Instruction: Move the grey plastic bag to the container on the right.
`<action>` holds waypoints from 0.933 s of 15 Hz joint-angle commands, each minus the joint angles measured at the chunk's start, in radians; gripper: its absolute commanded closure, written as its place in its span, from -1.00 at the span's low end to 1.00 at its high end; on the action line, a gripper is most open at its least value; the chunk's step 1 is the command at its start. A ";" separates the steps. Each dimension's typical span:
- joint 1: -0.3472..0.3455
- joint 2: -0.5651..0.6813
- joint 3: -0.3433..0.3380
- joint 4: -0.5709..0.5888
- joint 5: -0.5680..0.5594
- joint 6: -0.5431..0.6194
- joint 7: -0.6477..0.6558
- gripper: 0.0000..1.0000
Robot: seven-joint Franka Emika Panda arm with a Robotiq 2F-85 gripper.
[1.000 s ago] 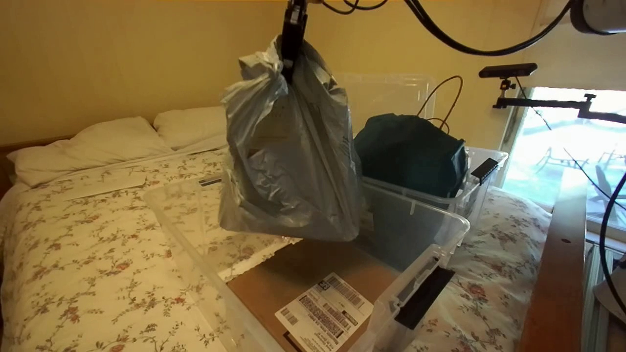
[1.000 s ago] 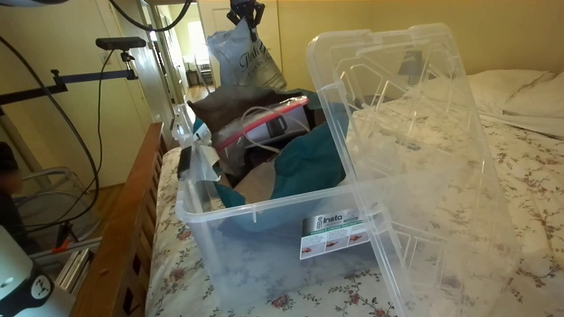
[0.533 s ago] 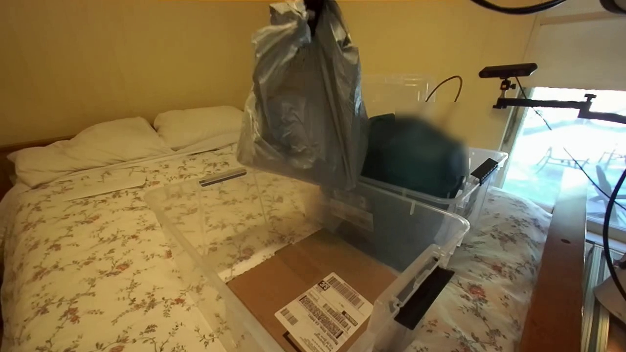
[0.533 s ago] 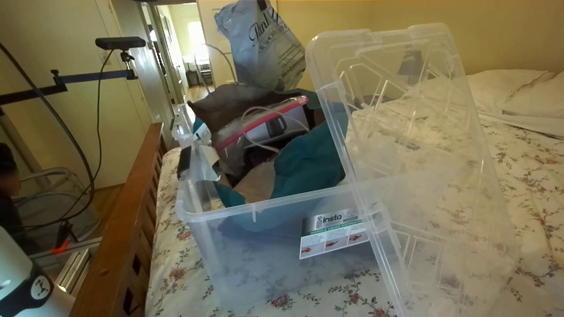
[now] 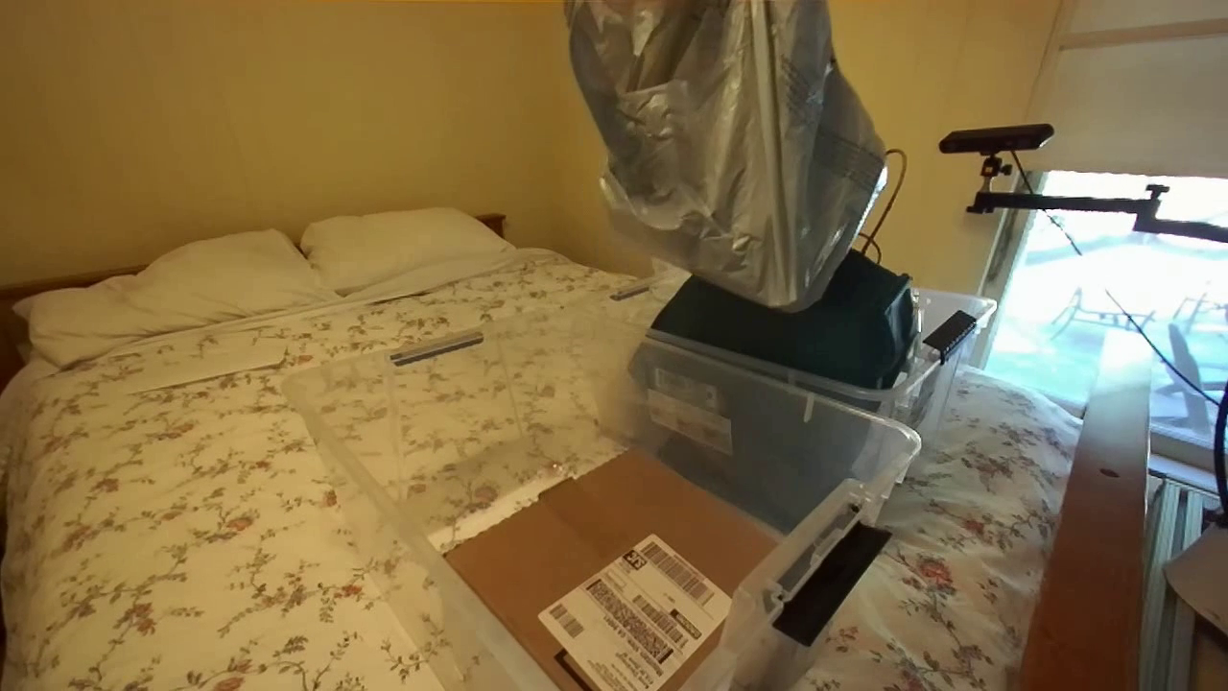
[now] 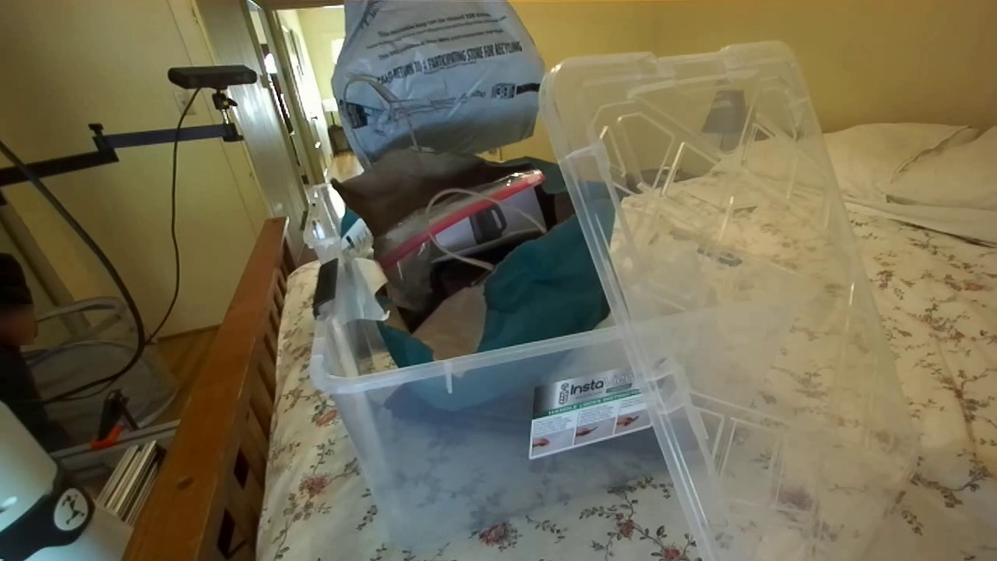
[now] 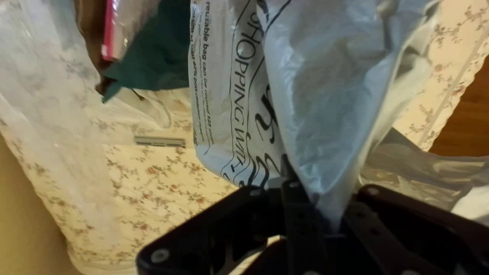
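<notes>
The grey plastic bag (image 5: 729,163) hangs in the air over the far clear bin and its dark teal bundle (image 5: 777,331). It also shows in an exterior view (image 6: 444,86), behind and above the bin's contents. That container (image 6: 467,467) is a clear deep bin filled with teal fabric and a pink-edged pouch (image 6: 475,222). The bag's bottom is close above the bundle; whether they touch I cannot tell. In the wrist view, my gripper (image 7: 324,194) is shut on the bunched top of the bag (image 7: 332,84). The gripper is out of frame in both exterior views.
A nearer clear bin (image 5: 365,499) holds a brown cardboard box (image 5: 576,533) with a white label. A clear lid (image 6: 748,312) stands upright against the container's side. A wooden bed rail (image 5: 1084,518) and a camera on a bar (image 5: 998,139) stand beyond it.
The bag has risen from over the near bin and moved across to over the far container, turning as it went. The gripper has left the top of the exterior views.
</notes>
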State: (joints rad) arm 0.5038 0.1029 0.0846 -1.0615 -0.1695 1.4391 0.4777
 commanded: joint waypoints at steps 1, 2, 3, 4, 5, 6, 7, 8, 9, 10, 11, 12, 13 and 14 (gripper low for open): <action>-0.013 -0.173 -0.021 -0.082 -0.013 -0.096 0.153 0.99; -0.016 -0.210 -0.026 -0.103 -0.013 -0.133 0.194 0.99; -0.021 -0.249 -0.032 -0.125 -0.015 -0.171 0.232 0.99; -0.029 -0.289 -0.037 -0.148 -0.016 -0.209 0.270 0.99; -0.037 -0.328 -0.043 -0.173 -0.013 -0.242 0.305 0.99; -0.046 -0.369 -0.051 -0.198 -0.012 -0.273 0.338 0.99; -0.056 -0.411 -0.058 -0.223 -0.012 -0.302 0.370 0.99; -0.041 -0.299 -0.050 -0.154 -0.002 -0.295 0.306 0.99; -0.044 -0.327 -0.054 -0.175 0.000 -0.311 0.310 0.97; -0.170 -0.329 0.039 -0.177 0.027 -0.315 0.286 0.97; -0.168 -0.326 0.039 -0.186 0.027 -0.315 0.287 0.97; -0.166 -0.317 0.039 -0.190 0.025 -0.316 0.288 0.97; -0.042 -0.309 -0.053 -0.200 0.000 -0.314 0.309 0.97; -0.043 -0.299 -0.053 -0.201 0.000 -0.314 0.309 0.99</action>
State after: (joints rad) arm 0.4611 -0.1958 0.0317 -1.2621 -0.1697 1.1249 0.7862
